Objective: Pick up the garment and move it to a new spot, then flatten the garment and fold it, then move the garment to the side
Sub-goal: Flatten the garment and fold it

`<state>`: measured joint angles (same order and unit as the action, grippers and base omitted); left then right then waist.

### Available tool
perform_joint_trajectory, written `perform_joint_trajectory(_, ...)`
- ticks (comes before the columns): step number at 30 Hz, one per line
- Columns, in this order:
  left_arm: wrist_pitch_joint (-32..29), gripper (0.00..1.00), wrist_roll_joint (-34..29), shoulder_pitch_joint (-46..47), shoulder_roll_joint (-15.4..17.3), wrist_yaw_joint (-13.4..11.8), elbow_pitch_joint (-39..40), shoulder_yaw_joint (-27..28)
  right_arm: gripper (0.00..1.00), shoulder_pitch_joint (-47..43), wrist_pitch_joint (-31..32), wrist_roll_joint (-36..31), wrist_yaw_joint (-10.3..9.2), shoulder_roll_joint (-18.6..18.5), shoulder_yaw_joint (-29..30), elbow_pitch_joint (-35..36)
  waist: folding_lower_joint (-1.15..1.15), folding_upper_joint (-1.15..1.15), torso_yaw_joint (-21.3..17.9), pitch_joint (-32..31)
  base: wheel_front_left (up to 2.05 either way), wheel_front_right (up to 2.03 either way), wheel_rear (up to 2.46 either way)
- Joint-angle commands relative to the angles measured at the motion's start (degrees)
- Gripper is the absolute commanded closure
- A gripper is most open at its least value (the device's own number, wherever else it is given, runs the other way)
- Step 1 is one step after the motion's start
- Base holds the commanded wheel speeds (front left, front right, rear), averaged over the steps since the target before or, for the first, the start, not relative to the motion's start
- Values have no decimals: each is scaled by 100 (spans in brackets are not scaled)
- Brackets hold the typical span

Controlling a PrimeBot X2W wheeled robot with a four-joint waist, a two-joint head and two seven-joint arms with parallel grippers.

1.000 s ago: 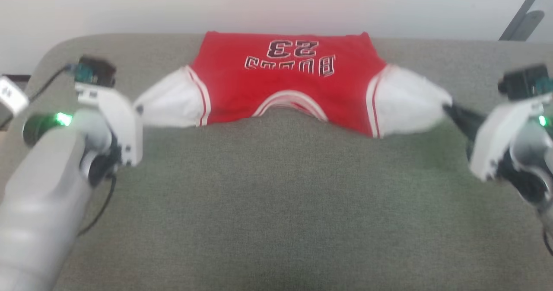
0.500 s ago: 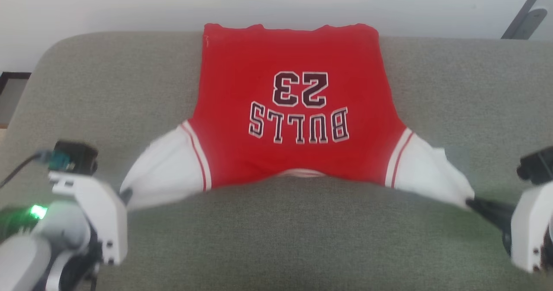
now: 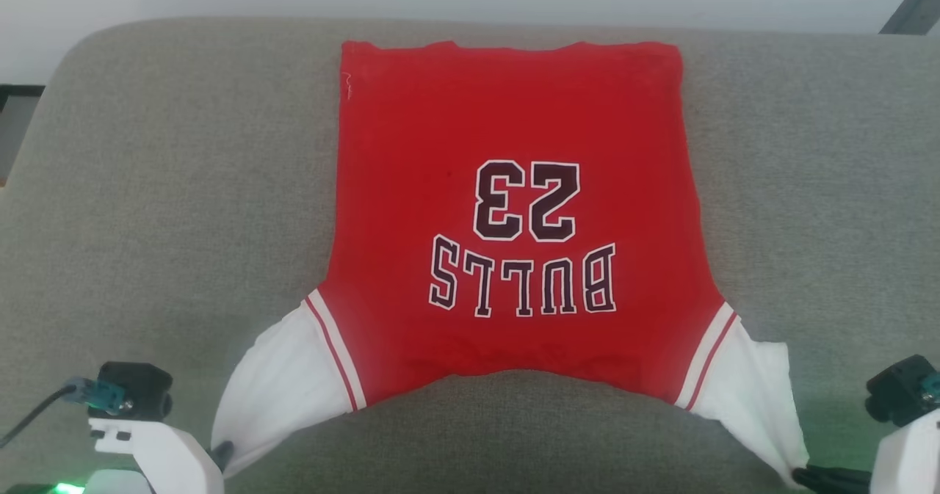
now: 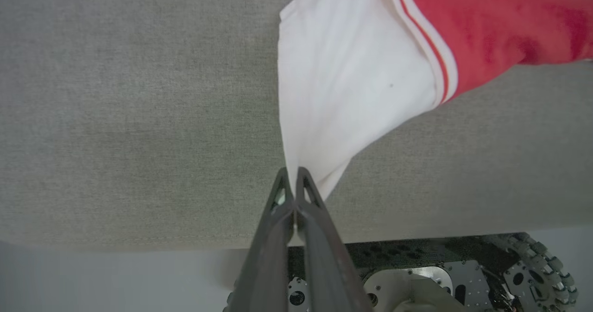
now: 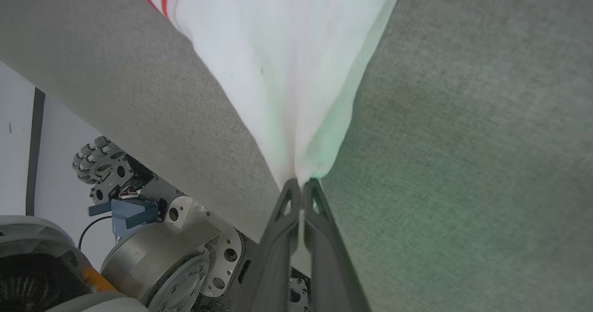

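My left gripper [image 4: 294, 182] and right gripper [image 5: 303, 186] each pinch a sleeve tip at the lower corners — tension spreads the garment [image 3: 514, 186] flat.

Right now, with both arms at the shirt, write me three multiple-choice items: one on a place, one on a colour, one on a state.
1. Where does the left gripper grip the garment?
A. red hem
B. a white sleeve
C. lettering

2. What colour is the cushion under it?
A. grey
B. blue
C. black

3. The right gripper is:
A. open
B. shut on nothing
C. shut on the garment

Answers:
1 B, the left wrist view shows white cloth pinched at its tip.
2 A, grey weave lies all around the shirt.
3 C, the right wrist view shows white cloth gathered into it.
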<state>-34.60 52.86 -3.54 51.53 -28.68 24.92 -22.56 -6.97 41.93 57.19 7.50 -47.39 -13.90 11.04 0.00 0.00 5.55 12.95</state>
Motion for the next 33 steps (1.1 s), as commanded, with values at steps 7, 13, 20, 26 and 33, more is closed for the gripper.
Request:
perform_joint_trajectory(7, 278, 100, -112, 240, -277, 398, -453, -171, 100, 235, -29, -820, -2, 640, 82, -317, 0, 0, 56, 94, 0, 0, 0)
perform_joint_trajectory(13, 392, 100, -230, 507, -438, 600, -724, -314, 0, 595, -39, -1484, -6, 1080, 0, -738, 0, 0, 67, 111, 0, 0, 0)
perform_joint_trajectory(20, 459, 100, -274, 612, -533, 679, -806, -403, 0, 710, 282, -1544, -6, 1100, 409, -243, 0, 0, 92, 105, 0, 0, 0)
perform_joint_trajectory(26, 506, 100, -361, 766, -644, 745, -748, -488, 0, 1145, 524, -1715, -3, 1279, 1122, 553, 0, 0, 169, 237, 0, 0, 0)
perform_joint_trajectory(33, 496, 100, -523, 1121, -823, 873, -732, -654, 0, 2581, 90, -2317, -2, 1775, 1246, -2, 0, 0, 387, 486, 0, 0, 0)
